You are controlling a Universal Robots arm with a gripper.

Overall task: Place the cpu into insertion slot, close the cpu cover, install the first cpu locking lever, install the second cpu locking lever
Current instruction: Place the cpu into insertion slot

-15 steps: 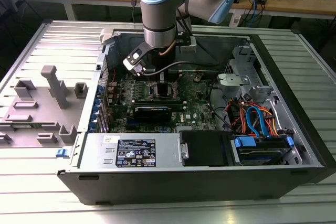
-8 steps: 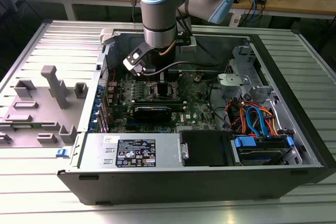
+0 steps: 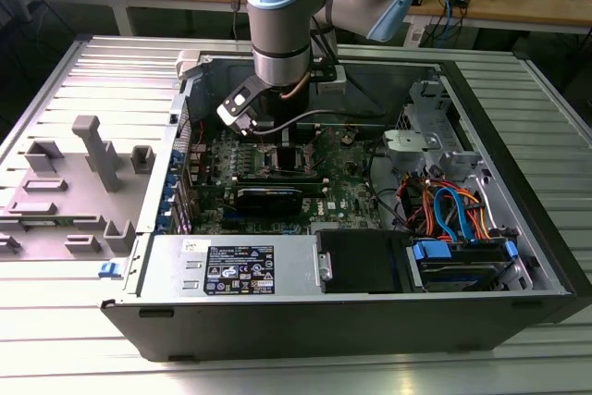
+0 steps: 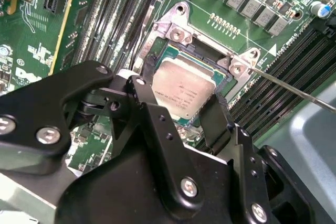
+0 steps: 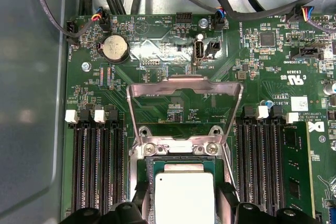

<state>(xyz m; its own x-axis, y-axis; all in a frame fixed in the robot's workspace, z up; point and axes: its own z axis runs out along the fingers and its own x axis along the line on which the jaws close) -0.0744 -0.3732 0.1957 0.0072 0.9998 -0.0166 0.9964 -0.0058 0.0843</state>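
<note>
In the exterior view, the opened computer case (image 3: pixel 351 321) is lying mid-frame on the bench (image 3: pixel 65 71), with a fixture tray (image 3: pixel 83 182) lying at frame left. Inside the case, the cpu (image 5: pixel 184 198) is sitting in the insertion slot (image 4: pixel 157 53). The cpu cover (image 5: pixel 184 83) is standing raised off it, and the gripper (image 4: pixel 177 92) is straddling the cpu with its fingers spread.

Coin battery (image 5: pixel 115 49), memory slots (image 5: pixel 97 166), blue cables (image 3: pixel 449 215)

Silver-grey cpu (image 5: pixel 184 196) seated flat in the insertion slot (image 5: pixel 176 149), cpu cover (image 5: pixel 184 83) hinged up, standing open
</note>
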